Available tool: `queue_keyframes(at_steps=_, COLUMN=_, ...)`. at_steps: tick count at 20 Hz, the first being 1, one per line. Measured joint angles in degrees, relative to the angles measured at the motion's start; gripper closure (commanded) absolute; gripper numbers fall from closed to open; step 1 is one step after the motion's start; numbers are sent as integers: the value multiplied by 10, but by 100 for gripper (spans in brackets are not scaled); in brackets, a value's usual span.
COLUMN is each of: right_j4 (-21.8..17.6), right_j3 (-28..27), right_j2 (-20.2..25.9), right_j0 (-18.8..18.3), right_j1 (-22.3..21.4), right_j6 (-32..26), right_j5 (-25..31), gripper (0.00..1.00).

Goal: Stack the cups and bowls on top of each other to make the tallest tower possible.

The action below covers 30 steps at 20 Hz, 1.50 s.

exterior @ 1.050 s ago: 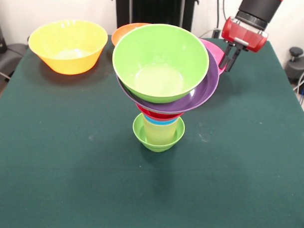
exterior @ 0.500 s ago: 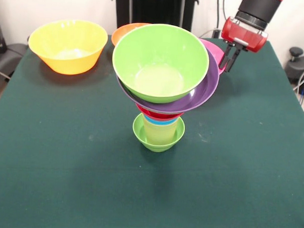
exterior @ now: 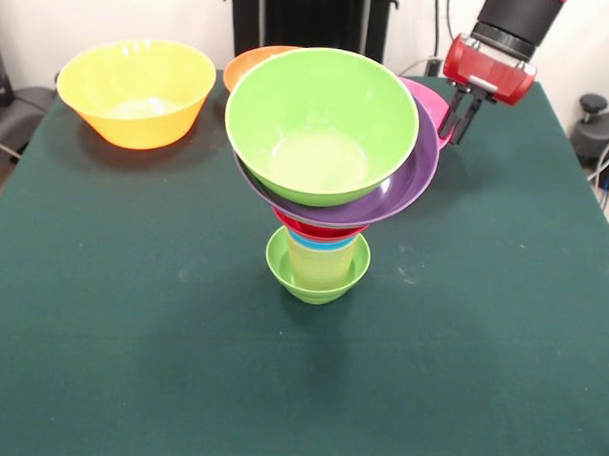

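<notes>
Yellow plastic first: the large yellow bowl (exterior: 135,90) sits at the far left of the dark green table (exterior: 130,362), close beside the orange bowl. Next I see a sliver of the orange bowl (exterior: 252,62), mostly hidden behind the stack. In the middle stands the tower (exterior: 321,179): the small lime-green bowl (exterior: 317,270) is its base on the cloth, the nested cups (exterior: 326,251) rise out of it with a red rim above them, then the wide purple bowl (exterior: 406,187), and the large green bowl (exterior: 321,124) sits open side up on top. The upper bowls look much wider than the base, so I judge the pile to be top-heavy.

Just right of the green bowl, the pink bowl (exterior: 434,104) peeks out from behind the tower, and this is the relation my next move turns on. The gripper (exterior: 462,113) hangs at the pink bowl's right edge, its dark fingers (exterior: 471,116) pointing down with one seemingly inside the rim and one outside. They appear closed on that rim, though I cannot see the contact plainly. From the gripper, the tower top lies to the left and nearer the camera. Carrying the pink bowl there means lifting clear of the purple rim before crossing, or I risk knocking the stack
</notes>
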Motion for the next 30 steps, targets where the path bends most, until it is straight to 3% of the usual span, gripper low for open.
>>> queue_keyframes(at_steps=4, right_j4=0, right_j3=0, right_j2=0, right_j0=0, right_j1=0, right_j6=0, right_j5=0, gripper=100)
queue_keyframes(at_steps=5, right_j4=0, right_j3=0, right_j2=0, right_j0=0, right_j1=0, right_j6=0, right_j5=1, gripper=0)
queue_keyframes(at_steps=30, right_j4=0, right_j3=0, right_j2=12, right_j0=-31, right_j1=-1, right_j6=0, right_j5=46, gripper=0)
